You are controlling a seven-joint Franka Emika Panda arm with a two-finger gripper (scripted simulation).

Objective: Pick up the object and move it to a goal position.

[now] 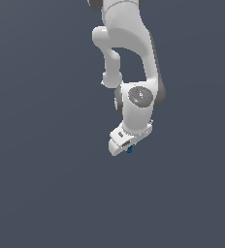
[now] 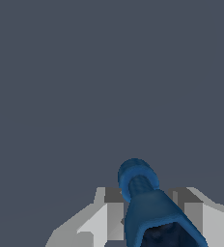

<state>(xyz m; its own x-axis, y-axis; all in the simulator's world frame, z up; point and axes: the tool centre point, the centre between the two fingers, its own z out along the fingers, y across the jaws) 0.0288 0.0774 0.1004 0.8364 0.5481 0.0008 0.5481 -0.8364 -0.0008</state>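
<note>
Object: a dark-blue object (image 2: 150,212) is seen between the two grey fingers (image 2: 109,217) in the wrist view; a rounded, ribbed end protrudes beyond them. In the exterior view only a small blue speck (image 1: 129,149) is shown, just under the gripper.
Gripper: the gripper (image 1: 120,145) is pinched onto the object, a finger being pressed against each side of it, as far as the wrist view shows.
Arm: the white arm (image 1: 134,58) is reached down from the top of the exterior view, with the wrist bent toward that view's left.
Progress: the grasp is judged to be done. Whether the object is lifted cannot be told, since no surface edge or shadow is shown.
Remaining: the carry to the goal position is judged to be left; no goal marker is visible in either view.
Surroundings: only a uniform dark grey-blue background (image 1: 37,193) is seen.
Obstacles: none are shown in the path.
</note>
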